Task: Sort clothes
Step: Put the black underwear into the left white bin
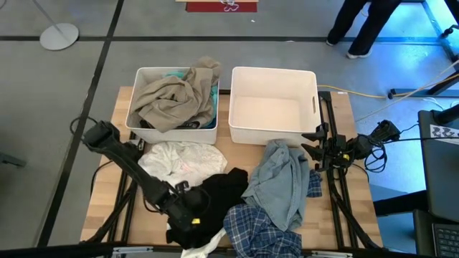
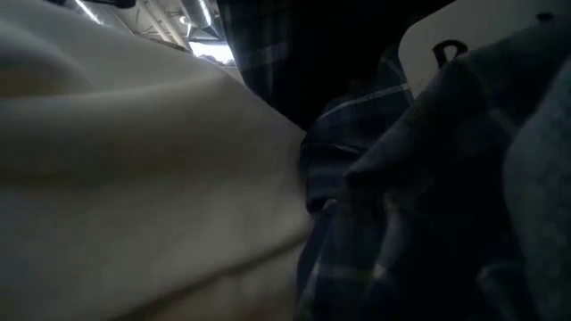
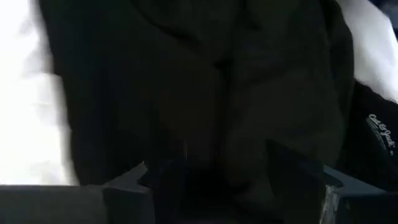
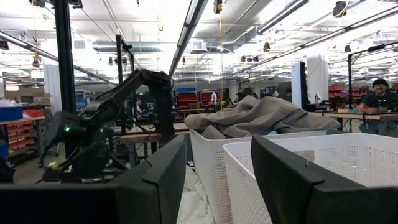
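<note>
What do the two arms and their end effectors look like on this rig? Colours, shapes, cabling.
Both arms are dark, nearly black, built of chunky jointed links. The left arm has a rounded, knob-like joint housing. The right arm has thin black cables looping around it. The right end effector has two broad, flat, dark, wedge-shaped fingers. The left end effector looks the same but is mostly in shadow. Small yellow markings are visible.

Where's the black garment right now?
High view: the black garment lies at the table's front centre, between the white garment and plaid shirt, under the left hand.

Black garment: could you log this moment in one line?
left gripper on black garment | right gripper open, idle beside empty bin
</note>
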Robot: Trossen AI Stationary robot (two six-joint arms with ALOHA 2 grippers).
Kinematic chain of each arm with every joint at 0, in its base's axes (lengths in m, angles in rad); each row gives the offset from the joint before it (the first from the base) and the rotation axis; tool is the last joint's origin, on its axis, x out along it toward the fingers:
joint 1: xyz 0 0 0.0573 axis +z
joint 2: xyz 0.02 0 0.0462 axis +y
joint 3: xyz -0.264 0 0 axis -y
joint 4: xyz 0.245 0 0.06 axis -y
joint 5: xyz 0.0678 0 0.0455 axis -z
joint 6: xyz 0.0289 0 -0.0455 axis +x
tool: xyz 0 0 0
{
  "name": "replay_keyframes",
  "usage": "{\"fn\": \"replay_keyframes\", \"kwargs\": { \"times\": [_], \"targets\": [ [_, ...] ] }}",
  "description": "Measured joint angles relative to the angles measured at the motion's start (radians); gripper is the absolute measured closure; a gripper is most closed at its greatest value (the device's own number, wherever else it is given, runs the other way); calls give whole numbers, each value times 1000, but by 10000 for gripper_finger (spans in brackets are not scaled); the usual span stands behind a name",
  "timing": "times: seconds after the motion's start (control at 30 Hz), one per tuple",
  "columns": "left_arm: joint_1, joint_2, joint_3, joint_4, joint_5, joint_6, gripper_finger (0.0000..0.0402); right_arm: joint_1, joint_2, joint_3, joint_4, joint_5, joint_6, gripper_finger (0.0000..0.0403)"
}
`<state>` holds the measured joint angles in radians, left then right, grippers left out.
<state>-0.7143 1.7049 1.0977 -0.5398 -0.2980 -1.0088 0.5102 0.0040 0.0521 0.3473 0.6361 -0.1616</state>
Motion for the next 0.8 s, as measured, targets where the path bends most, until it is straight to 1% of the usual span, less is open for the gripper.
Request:
{"fn": "replay_keyframes", "kwargs": {
  "times": [0.1,0.3,0.5,0.67,0.8],
  "targets": [
    [0,35,0,37,4,24,198,0,0,0,1,0,0,221],
    [19,117,0,-6,3,46,198,0,0,-1,2,0,0,221],
    [61,178,8,-33,-1,74,198,0,0,-1,3,0,0,221],
    [97,178,5,-76,-49,115,199,0,0,-1,2,0,0,221],
    [108,178,3,-70,-53,154,199,0,0,-1,2,0,0,221]
  ]
}}
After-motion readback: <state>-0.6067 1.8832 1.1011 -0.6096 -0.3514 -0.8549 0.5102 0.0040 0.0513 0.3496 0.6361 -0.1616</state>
